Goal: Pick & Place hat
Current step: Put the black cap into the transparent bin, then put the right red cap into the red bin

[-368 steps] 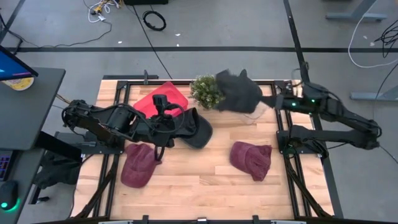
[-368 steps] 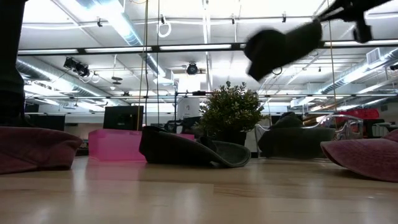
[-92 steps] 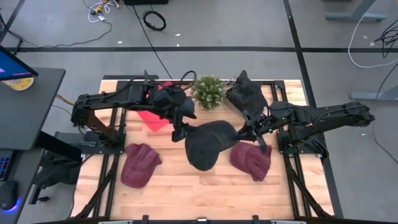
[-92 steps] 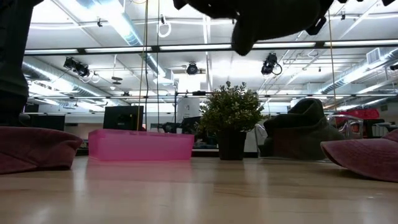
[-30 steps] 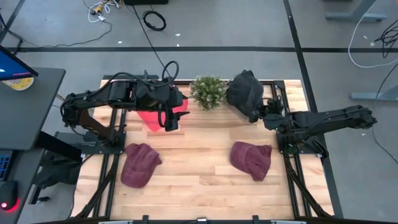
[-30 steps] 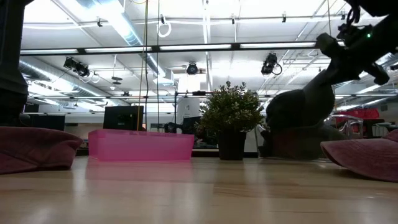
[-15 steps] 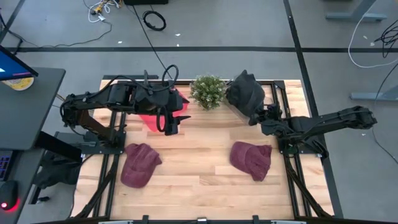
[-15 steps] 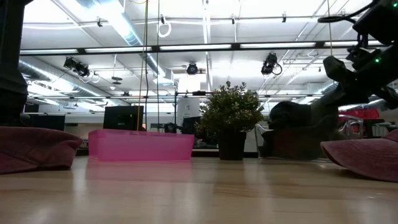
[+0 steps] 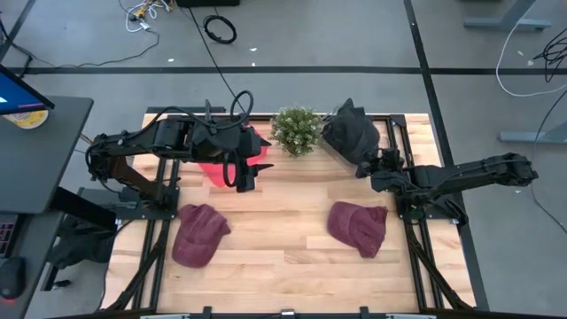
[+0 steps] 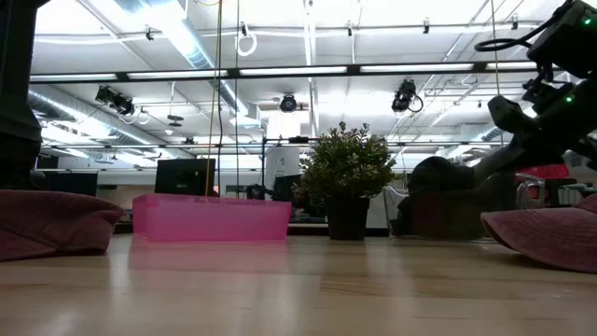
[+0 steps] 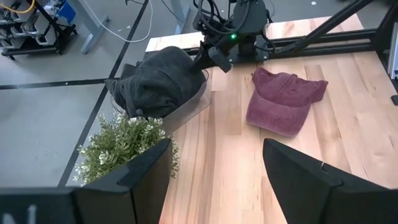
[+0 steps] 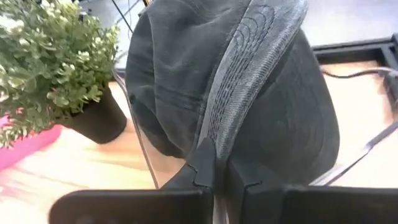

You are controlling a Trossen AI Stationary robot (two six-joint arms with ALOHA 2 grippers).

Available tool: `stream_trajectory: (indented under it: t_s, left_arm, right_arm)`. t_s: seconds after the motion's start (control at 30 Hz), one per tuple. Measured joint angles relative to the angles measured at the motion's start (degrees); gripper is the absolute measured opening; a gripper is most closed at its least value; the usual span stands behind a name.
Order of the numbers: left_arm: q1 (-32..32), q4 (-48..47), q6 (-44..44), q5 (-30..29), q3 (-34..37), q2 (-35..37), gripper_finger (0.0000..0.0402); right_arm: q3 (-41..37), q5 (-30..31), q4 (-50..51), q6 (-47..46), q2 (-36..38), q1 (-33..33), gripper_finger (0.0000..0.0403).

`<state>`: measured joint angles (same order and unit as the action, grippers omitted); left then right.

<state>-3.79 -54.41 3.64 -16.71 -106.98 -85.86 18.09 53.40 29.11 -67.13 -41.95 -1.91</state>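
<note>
A dark grey hat (image 9: 350, 133) lies in a heap on a clear tray (image 11: 189, 111) at the table's far right, beside a potted plant (image 9: 297, 131). My right gripper (image 9: 361, 166) is shut on this hat from the near side. My left gripper (image 9: 244, 174) hangs open over the near edge of a pink tray (image 9: 229, 149), holding nothing. Two maroon hats (image 9: 199, 232) (image 9: 359, 226) rest flat on the wood nearer the front. In the left wrist view the dark hat (image 11: 158, 81) and my right gripper (image 11: 214, 55) show beyond my own spread fingers. My right gripper pinches the dark hat's stitched brim (image 12: 229, 115) between its two fingers, at the brim's edge. The fingers come slanting down from the table's near right side. The crown rests on the clear tray, and the brim rises out of the heap toward the fingers.
The plant (image 10: 345, 177) stands between the pink tray (image 10: 213, 217) and the dark hat (image 10: 448, 191). Black frame rails (image 9: 416, 221) run along both table sides. Bare wood lies between the two maroon hats.
My right gripper has sunk toward the table and turned a good way. The dark hat has come from the table in front of the pink tray and now sits low on the clear tray. The fingers are now shut on the brim.
</note>
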Motion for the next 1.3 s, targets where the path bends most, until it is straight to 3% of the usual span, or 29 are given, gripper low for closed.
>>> stream_trajectory:
  t_s: [0.53, 0.73, 0.87, 1.1, 1.3]
  left_arm:
    - [0.0, -0.4, 0.0, 0.0, 0.0, 0.0, 0.0254]
    - [0.0, -0.4, 0.0, 0.0, 0.0, 0.0, 0.0254]
    - [0.0, -0.5, 0.0, 0.0, 0.0, 0.0, 0.0254]
    - [0.0, -1.2, 0.0, 0.0, 0.0, 0.0, 0.0254]
    - [0.0, -3.2, -0.1, 0.0, 0.0, 0.0, 0.0254]
  right_arm:
    - [1.5, -7.6, -2.4, 4.0, 2.2, 0.0, 0.0198]
    - [9.7, -7.4, 14.0, 4.0, 2.3, 0.0, 0.0194]
    - [14.8, -10.4, 22.4, 3.3, 2.3, 0.0, 0.0180]
    - [21.5, -22.6, 29.3, 5.4, 2.3, 0.0, 0.0169]
    - [28.1, -38.7, 30.5, 14.0, 2.3, 0.0, 0.0168]
